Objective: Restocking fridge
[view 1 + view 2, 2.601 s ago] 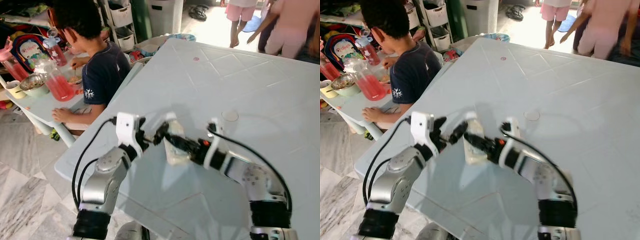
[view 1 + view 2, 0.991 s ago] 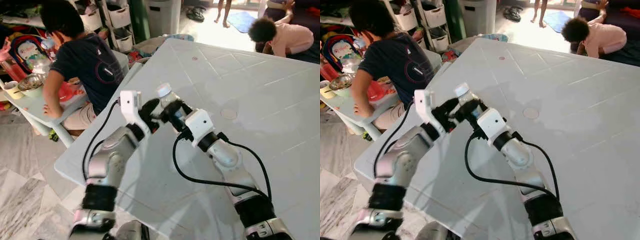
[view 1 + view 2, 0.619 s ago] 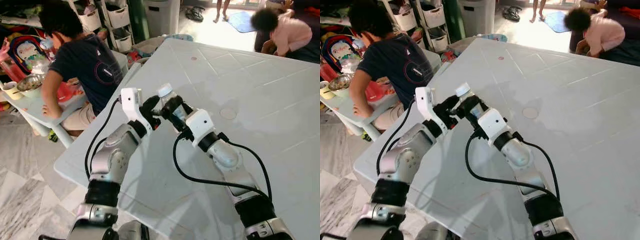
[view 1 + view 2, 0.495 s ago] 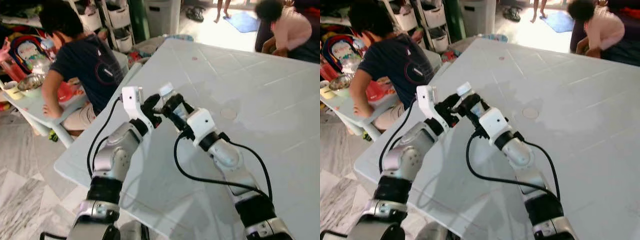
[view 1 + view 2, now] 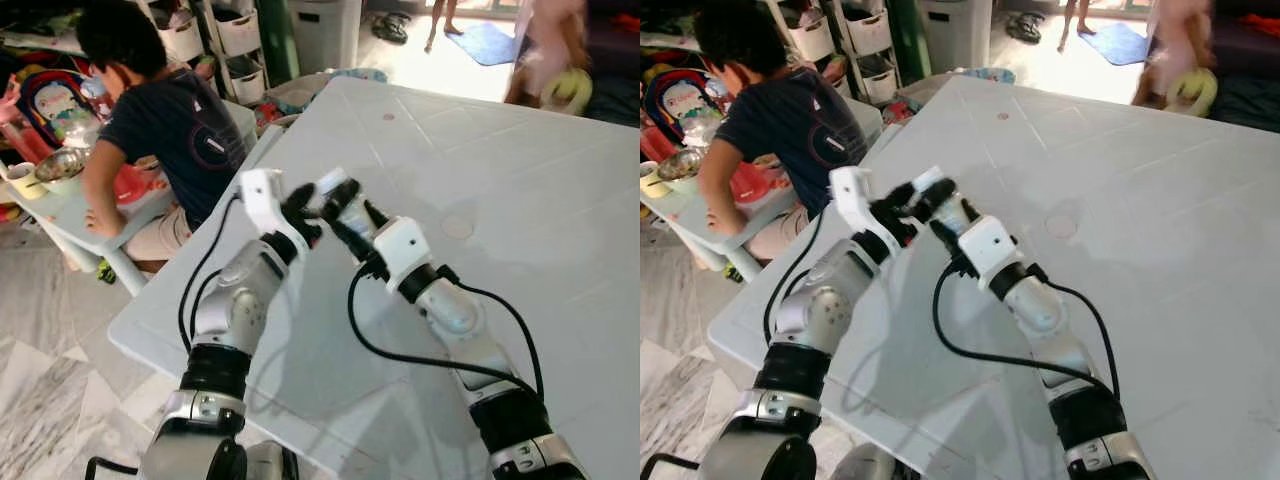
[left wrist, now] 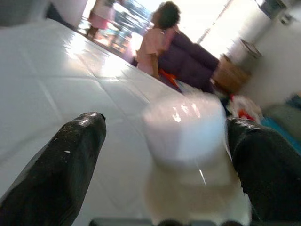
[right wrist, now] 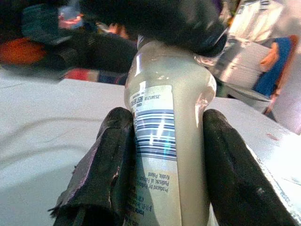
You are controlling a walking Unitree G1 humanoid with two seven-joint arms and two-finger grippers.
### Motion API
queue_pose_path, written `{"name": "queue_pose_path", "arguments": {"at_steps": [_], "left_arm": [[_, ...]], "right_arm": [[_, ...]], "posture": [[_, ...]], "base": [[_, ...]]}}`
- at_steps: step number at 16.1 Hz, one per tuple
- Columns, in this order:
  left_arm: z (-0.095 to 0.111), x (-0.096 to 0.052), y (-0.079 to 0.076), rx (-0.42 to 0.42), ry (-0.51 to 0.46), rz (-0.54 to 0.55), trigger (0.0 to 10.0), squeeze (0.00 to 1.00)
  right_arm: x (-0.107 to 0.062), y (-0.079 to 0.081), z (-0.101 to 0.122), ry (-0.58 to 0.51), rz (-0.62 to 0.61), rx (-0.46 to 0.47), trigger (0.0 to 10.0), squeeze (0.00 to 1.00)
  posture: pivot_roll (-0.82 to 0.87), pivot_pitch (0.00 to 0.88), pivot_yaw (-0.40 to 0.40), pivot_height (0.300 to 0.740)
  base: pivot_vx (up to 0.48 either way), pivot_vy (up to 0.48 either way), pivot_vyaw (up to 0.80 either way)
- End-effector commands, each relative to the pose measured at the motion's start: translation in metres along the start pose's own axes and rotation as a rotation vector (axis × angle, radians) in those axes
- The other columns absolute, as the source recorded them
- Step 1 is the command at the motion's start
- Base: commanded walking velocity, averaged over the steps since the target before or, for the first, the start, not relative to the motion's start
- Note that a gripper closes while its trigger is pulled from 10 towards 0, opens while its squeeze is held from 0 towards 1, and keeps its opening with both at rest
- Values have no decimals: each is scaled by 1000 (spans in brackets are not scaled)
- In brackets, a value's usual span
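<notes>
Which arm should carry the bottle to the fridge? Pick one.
Right. The right gripper is shut on the bottle, a finger on each side of its body. The left gripper only straddles the cap, fingers open.

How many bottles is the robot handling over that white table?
1: a white-capped bottle held above the table, clamped in the right tool; the left tool brackets its cap. Others may be hidden.

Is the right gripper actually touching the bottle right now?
Touching. In the right wrist view, both black fingers of the right gripper press flat against the sides of the bottle, with no gap on either side.
</notes>
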State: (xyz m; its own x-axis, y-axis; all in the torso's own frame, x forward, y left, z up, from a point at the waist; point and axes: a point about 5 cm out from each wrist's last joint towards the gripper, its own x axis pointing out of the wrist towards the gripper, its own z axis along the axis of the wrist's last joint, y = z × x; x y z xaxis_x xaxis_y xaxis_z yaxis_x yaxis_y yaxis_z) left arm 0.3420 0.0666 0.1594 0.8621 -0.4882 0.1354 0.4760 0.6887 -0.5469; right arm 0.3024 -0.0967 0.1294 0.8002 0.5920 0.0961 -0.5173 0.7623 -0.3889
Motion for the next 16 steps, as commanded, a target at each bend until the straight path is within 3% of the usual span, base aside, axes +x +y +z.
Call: {"name": "queue_pose_path", "arguments": {"at_steps": [1, 4, 5, 6, 7, 14, 15, 16], "left_arm": [[3, -6, 19, -12, -12, 113, 10000, 0], [-15, -4, 9, -18, 27, 89, 10000, 0], [-18, -4, 9, -18, 37, 88, 4863, 0], [-21, -4, 8, -24, 45, 82, 510, 0], [-22, -3, 8, -27, 51, 78, 0, 0], [-17, -5, 12, 3, 24, 86, 0, 0], [-12, -4, 12, 30, -4, 90, 0, 0], [-8, -3, 12, 55, -17, 88, 0, 0]], "right_arm": [[4, 5, 16, -94, 30, -23, 0, 0], [5, 7, 20, -104, 44, -22, 0, 0], [5, 7, 19, -103, 45, -21, 0, 0], [5, 7, 19, -101, 47, -21, 0, 0], [5, 7, 18, -98, 49, -22, 0, 0], [4, 7, 16, -86, 56, -17, 0, 0], [4, 5, 15, -74, 53, -10, 10000, 0], [5, 4, 15, -69, 49, -8, 10000, 0]], "posture": [[-60, 62, 96, 740], [-64, 65, 96, 740], [-64, 66, 95, 740], [-65, 68, 94, 740], [-65, 68, 95, 740], [-64, 69, 91, 740], [-65, 68, 88, 740], [-65, 67, 87, 740]], "base": [[0, 0, 0], [0, 0, 0], [0, 0, 0], [0, 0, 0], [0, 0, 0], [0, 0, 0], [0, 0, 0], [0, 0, 0]]}}
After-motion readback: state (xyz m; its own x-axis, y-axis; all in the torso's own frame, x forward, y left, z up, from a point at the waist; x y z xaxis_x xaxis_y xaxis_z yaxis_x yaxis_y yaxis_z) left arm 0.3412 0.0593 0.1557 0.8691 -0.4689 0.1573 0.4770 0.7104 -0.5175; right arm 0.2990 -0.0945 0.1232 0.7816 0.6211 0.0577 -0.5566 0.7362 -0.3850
